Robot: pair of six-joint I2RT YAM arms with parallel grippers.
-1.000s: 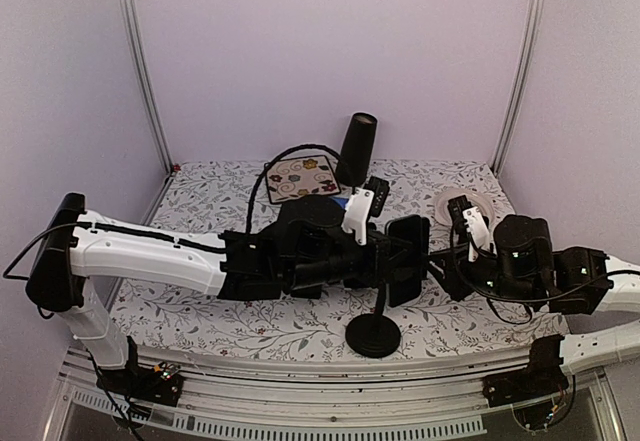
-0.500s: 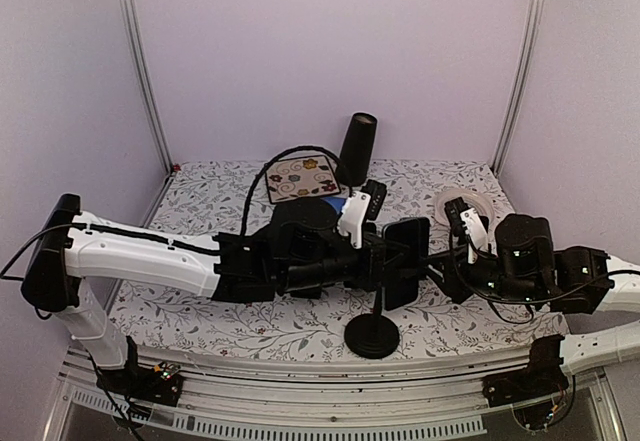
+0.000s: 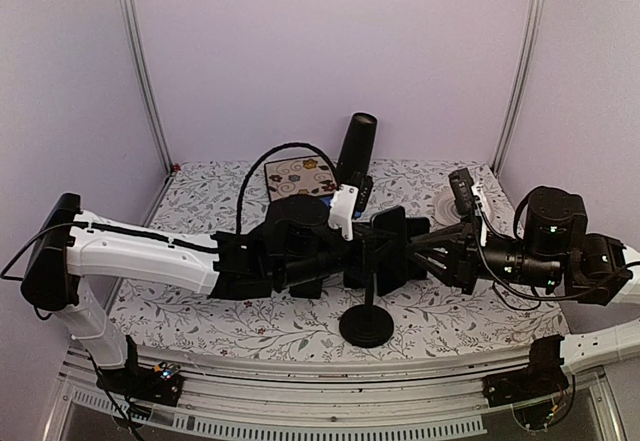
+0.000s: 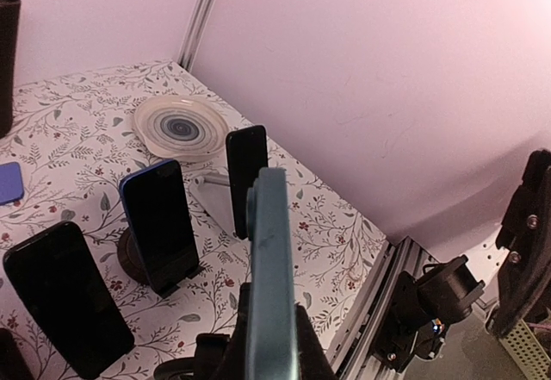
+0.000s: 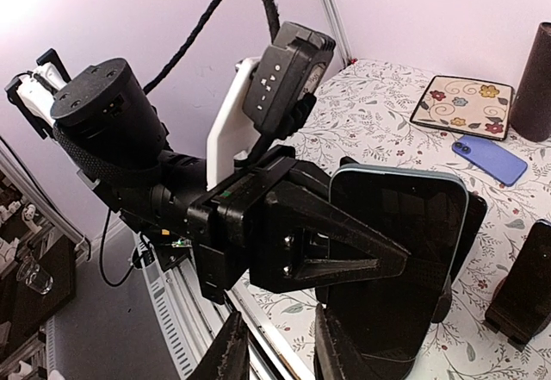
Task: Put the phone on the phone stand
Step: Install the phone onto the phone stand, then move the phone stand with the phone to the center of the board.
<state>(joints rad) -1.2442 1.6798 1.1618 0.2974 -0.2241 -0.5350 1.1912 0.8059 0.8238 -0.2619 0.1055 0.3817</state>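
Observation:
The phone stands upright, and my left gripper is shut on it from the left. In the left wrist view the phone shows edge-on, pinched between the fingers of the left gripper. The right wrist view shows its dark screen with one left finger across it. It rests against the black holder of the phone stand, whose round base sits near the table's front edge. My right gripper is just to the right of the phone. The right gripper is open and empty.
A black cylinder, a patterned square coaster and a white plate stand at the back. A blue phone lies flat. Other phones on stands crowd the table's middle.
My right arm has risen and its jaws have parted a little. The left gripper has shifted slightly left and back, taking the phone and the stand with it.

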